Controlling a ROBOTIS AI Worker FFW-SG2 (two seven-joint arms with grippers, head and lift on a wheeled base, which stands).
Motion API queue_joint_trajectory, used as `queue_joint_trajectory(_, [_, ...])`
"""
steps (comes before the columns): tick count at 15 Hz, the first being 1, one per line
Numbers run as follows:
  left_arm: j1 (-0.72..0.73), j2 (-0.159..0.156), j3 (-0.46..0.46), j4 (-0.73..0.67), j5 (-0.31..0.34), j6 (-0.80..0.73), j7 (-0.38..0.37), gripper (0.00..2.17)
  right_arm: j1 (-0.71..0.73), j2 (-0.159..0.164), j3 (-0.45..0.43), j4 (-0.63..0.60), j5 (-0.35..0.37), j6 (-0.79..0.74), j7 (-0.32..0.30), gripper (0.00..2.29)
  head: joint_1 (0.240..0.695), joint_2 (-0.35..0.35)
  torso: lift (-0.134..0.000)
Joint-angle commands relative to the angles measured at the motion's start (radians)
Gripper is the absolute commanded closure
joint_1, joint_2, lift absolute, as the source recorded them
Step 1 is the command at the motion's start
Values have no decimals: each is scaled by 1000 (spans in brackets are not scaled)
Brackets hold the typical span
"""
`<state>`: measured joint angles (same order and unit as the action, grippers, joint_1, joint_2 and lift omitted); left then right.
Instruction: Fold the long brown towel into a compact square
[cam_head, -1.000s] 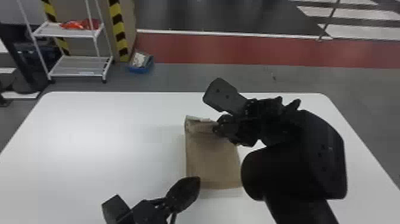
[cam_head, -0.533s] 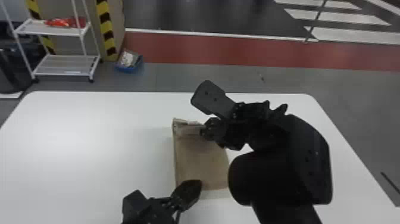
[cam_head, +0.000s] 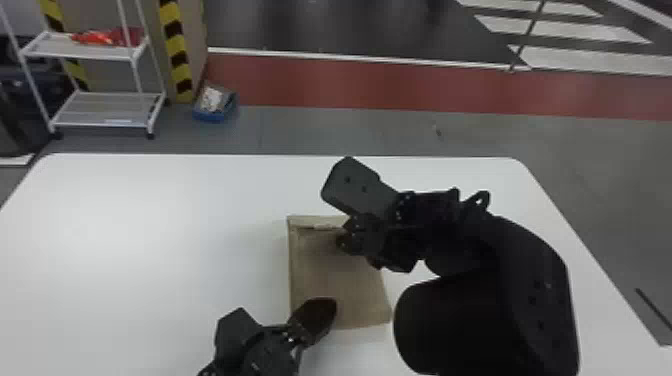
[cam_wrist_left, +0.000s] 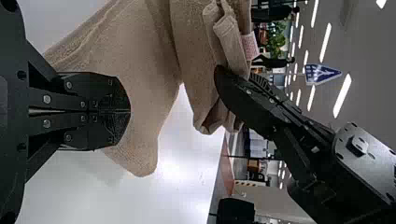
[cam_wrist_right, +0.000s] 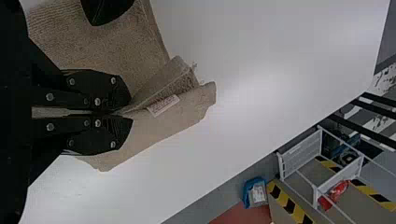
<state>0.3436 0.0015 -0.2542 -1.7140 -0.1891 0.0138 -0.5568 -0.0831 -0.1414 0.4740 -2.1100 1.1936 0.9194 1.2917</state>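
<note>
Partly hidden brown towel (cam_head: 345, 285), pinched in right fingers (cam_head: 351, 243) (far-right corner covered), left fingers (cam_head: 320, 315) pressed together

We can read no text, brand or number. We identify a pale label (cam_wrist_right: 163, 105) on the brown towel (cam_wrist_right: 154, 128), its print too small to decipher, and a blue sign (cam_wrist_left: 322, 73) in the room behind, its white markings likewise illegible.

Towel (cam_wrist_left: 144, 60) is rough cloth, tbl (cam_head: 125, 260) smooth & semi-glossy.
</note>
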Motion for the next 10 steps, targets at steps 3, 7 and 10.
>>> queue_joint_trajectory(3, [-26, -4, 3, 34, -7, 41, 6, 2145, 45, -63, 8, -48, -3, -9, 14, 1092, 695, -155, -125])
queue_joint_trajectory(7, [-40, -4, 10, 53, -7, 59, 11, 2145, 85, -92, 6, -76, -3, -21, 43, 1092, 695, -161, -125])
queue_joint_trajectory(10, [-52, -4, 6, 65, -7, 75, 21, 2145, 102, -101, 9, -96, -3, -21, 69, 1092, 695, -161, -125])
